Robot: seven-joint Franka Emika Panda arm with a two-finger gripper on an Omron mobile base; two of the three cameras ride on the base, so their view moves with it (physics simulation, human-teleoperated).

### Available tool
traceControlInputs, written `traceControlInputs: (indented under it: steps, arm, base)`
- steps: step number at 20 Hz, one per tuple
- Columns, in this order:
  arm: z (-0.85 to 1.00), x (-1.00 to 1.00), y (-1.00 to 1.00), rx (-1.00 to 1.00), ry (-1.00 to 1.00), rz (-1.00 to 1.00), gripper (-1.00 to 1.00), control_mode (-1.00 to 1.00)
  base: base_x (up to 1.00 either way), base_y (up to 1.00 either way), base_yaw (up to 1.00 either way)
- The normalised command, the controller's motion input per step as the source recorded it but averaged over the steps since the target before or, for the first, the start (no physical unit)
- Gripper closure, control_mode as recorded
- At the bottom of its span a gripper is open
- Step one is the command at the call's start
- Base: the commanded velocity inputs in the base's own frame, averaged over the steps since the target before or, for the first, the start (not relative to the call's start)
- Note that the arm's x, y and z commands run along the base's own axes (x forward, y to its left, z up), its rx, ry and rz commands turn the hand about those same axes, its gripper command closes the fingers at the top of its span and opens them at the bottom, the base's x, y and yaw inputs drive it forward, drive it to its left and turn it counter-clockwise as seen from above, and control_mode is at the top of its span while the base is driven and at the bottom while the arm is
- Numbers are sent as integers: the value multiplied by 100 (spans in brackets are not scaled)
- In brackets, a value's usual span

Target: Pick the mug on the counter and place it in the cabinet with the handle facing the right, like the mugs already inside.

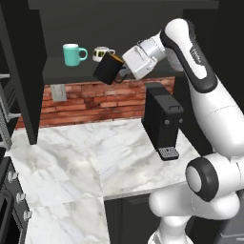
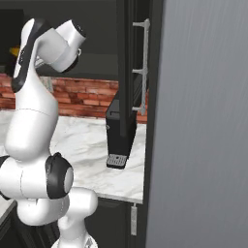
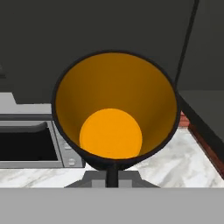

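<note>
The black mug (image 1: 107, 68) hangs tilted in the air at the front edge of the cabinet's shelf board (image 1: 66, 75), high above the counter (image 1: 90, 152). My gripper (image 1: 121, 73) is shut on its handle. The hand view looks straight into the mug's orange inside (image 3: 111, 118), with my gripper (image 3: 112, 174) clamped on the handle at the bottom. I can make out the handle. Inside the dark cabinet (image 1: 119, 24), a teal mug (image 1: 74, 54) and a squat white mug (image 1: 101, 53) stand on the shelf just left of and behind the held mug.
A black coffee machine (image 1: 162, 119) stands on the counter under the arm, also seen as the coffee machine (image 2: 117, 133). Red brick wall (image 1: 95, 102) runs below the shelf. A dark cabinet side panel (image 1: 24, 71) drops at the left. A microwave (image 3: 26, 144) lies beyond the mug.
</note>
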Motion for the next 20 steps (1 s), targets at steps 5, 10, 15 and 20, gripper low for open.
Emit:
traceControlInputs:
  steps: [5, 10, 15, 20]
  arm:
    - [-22, 38, -21, 11, -14, 8, 100, -100]
    - [-7, 42, -3, 2, -14, 4, 100, -100]
    - [7, 56, 1, -4, -4, 0, 100, -100]
    - [14, 53, 2, -6, 14, -3, 100, -100]
  base:
    - [0, 0, 0]
    - [0, 0, 0]
    - [0, 0, 0]
    - [0, 0, 0]
